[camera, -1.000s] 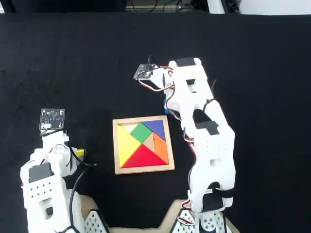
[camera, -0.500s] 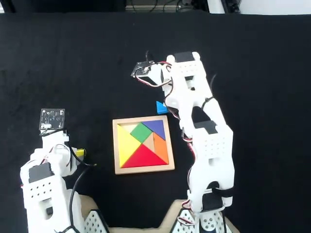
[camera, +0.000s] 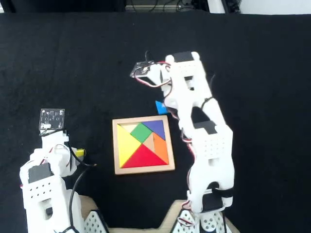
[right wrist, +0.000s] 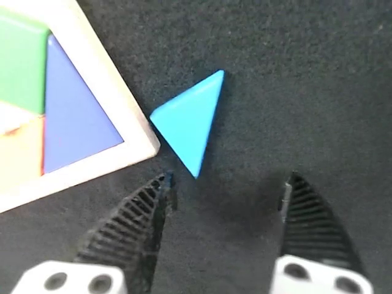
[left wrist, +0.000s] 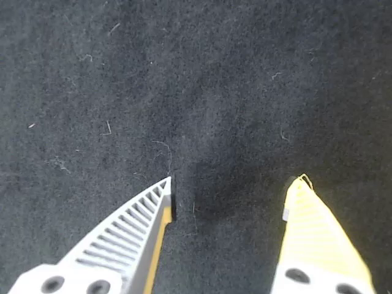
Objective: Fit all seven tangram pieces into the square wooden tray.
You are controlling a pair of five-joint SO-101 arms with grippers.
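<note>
The square wooden tray (camera: pixel 117 145) lies mid-table, holding yellow, green, purple-blue, orange and red pieces plus a bare wood triangle gap. A small light-blue triangle (camera: pixel 160 107) (right wrist: pixel 190 119) lies on the cloth just off the tray's far right corner (right wrist: pixel 144 144). My right gripper (right wrist: pixel 223 180) stands open right above the cloth beside that triangle, nothing between its black fingers. The right arm (camera: pixel 194 111) stretches along the tray's right side. My left gripper (left wrist: pixel 233 184) stays open over bare cloth; its arm (camera: pixel 48 165) rests at the near left.
Black cloth covers the whole table. A small circuit board (camera: pixel 52 119) sits on the left arm and another (camera: pixel 142 70) sticks out from the right wrist. Free cloth lies left of and behind the tray.
The right arm shifted slightly away from the tray's corner, its gripper opening to leave the light-blue triangle on the cloth. The left arm has not moved.
</note>
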